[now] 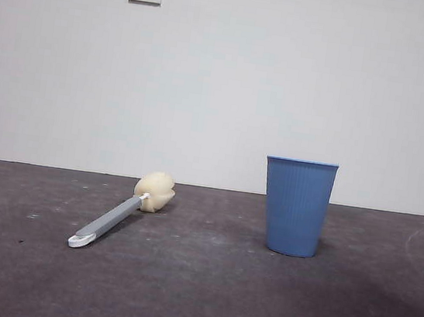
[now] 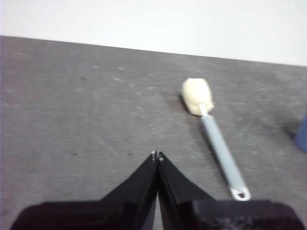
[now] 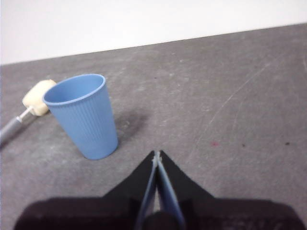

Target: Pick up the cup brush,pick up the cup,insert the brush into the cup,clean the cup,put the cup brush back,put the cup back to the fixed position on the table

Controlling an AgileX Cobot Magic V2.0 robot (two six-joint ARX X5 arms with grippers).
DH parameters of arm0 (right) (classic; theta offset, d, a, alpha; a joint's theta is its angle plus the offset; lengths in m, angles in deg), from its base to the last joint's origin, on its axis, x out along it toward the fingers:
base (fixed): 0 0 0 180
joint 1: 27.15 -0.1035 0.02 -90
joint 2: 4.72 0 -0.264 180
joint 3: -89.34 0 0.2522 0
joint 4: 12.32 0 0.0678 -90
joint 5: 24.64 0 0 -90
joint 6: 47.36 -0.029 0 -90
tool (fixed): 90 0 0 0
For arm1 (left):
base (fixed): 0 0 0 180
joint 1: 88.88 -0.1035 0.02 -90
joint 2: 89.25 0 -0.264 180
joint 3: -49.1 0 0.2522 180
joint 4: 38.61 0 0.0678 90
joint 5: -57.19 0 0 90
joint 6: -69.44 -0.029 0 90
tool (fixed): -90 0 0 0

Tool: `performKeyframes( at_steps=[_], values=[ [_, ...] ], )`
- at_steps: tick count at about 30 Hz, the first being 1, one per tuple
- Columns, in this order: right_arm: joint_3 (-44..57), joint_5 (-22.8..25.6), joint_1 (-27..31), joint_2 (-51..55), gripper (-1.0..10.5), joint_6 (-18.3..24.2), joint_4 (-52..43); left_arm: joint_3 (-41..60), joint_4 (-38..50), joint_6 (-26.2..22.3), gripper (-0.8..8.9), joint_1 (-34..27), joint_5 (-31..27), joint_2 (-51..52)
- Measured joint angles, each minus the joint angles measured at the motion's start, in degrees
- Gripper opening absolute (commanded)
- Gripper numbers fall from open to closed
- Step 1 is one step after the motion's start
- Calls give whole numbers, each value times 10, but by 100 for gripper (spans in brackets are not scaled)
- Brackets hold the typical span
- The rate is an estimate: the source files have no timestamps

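The brush (image 1: pixel 121 212) lies flat on the counter (image 1: pixel 194 297), sponge head toward the wall, well apart from the upright cup (image 1: pixel 296 206). Both look light: the slim grey handle seems stiff and is best pinched mid-length, the sponge soft; the thin ribbed cup may flex, though its stiffness is hard to judge, so take it low around the wall. The left end effector (image 2: pixel 157 154) and right end effector (image 3: pixel 157 153) are both clenched and empty, above the counter.

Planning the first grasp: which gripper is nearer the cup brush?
Left. The left gripper, jaws shut, hangs just short of the cup brush lying on the table. The right gripper, also shut, is beside the cup, with the brush beyond.
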Motion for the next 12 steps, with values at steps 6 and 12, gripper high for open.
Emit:
performKeyframes(
  at_steps=[6, 12],
  values=[
    [-1, -11, 0, 0, -10, -87, 0, 0, 3, 53, -7, 0, 37, 0],
    [-43, -31, 0, -5, -12, -123, 6, -26, -5, 100, -6, 0, 69, 0]
  ],
)
